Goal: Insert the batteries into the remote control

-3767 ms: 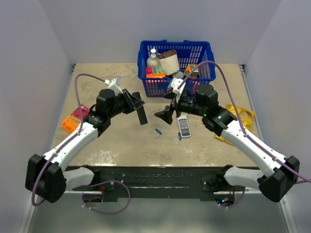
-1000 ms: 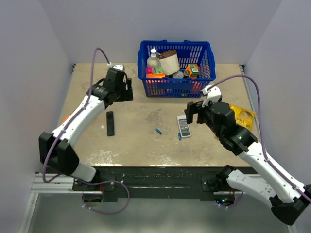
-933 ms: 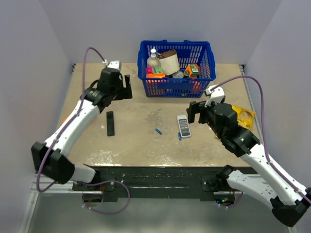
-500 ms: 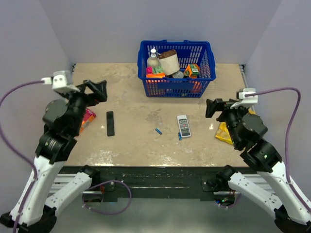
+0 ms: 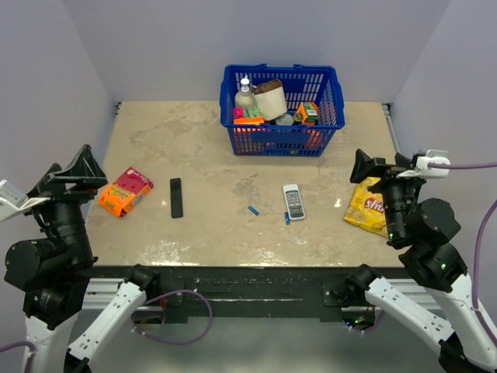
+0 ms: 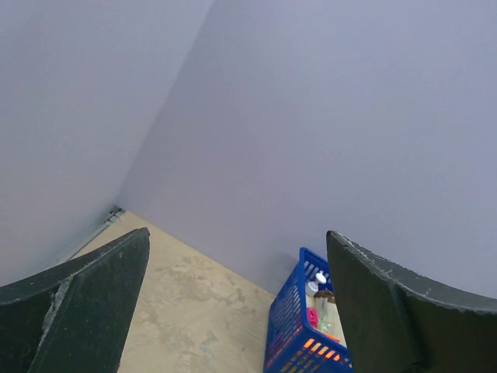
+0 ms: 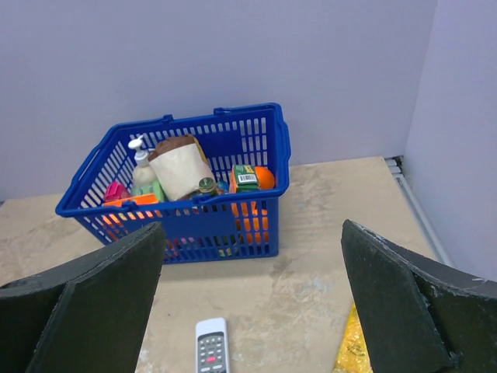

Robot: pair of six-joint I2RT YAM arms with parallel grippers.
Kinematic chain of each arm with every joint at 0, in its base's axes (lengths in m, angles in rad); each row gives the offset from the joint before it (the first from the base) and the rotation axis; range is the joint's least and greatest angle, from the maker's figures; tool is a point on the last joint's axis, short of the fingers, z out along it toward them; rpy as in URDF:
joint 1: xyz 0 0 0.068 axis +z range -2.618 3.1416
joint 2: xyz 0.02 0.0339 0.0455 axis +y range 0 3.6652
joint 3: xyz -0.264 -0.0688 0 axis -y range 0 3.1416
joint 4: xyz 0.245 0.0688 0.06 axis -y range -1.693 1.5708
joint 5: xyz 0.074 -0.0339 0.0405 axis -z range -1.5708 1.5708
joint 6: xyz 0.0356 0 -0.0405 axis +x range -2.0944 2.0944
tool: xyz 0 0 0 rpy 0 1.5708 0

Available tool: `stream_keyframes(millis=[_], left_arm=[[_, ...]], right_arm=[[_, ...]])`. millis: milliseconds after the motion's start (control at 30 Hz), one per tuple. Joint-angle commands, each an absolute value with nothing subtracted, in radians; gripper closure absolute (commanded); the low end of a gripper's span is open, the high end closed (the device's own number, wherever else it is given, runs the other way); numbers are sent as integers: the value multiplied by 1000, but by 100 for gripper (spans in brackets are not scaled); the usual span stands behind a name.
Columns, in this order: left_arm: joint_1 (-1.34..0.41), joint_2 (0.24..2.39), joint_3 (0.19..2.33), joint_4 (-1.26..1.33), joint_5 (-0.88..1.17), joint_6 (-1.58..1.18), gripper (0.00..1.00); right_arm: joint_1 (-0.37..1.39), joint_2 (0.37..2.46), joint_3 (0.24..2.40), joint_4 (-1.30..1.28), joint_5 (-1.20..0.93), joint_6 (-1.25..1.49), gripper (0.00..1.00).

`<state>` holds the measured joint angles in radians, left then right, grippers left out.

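A blue basket (image 5: 279, 141) stands at the far middle of the desk (image 5: 210, 148), holding a white pump bottle (image 5: 245, 95) among other goods. Nearer, a white-grey remote (image 5: 293, 201) lies flat. An orange packet (image 5: 124, 190) lies far left and a yellow crisp bag (image 5: 366, 207) far right.

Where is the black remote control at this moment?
The black remote control lies left of centre in the top view, just right of the orange packet.
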<state>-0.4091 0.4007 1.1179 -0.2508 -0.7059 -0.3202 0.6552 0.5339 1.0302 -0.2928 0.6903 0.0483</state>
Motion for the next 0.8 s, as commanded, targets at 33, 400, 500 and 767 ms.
stream_keyframes(millis=[33,400,500,767], left_arm=[[-413,356,1091,-262,-847,-333,0],[-413,367,1058,-271,-888,-397,0],[-413,379,1052,-282,-891,-422,0],[-413,403,1043,-256,-887,-430,0]], right_arm=[[655,520,1049,-227,727,6,2],[655,497,1026,-230,715,17,2],[653,488,1017,-224,712,17,2],[653,474,1009,-216,726,11,2]])
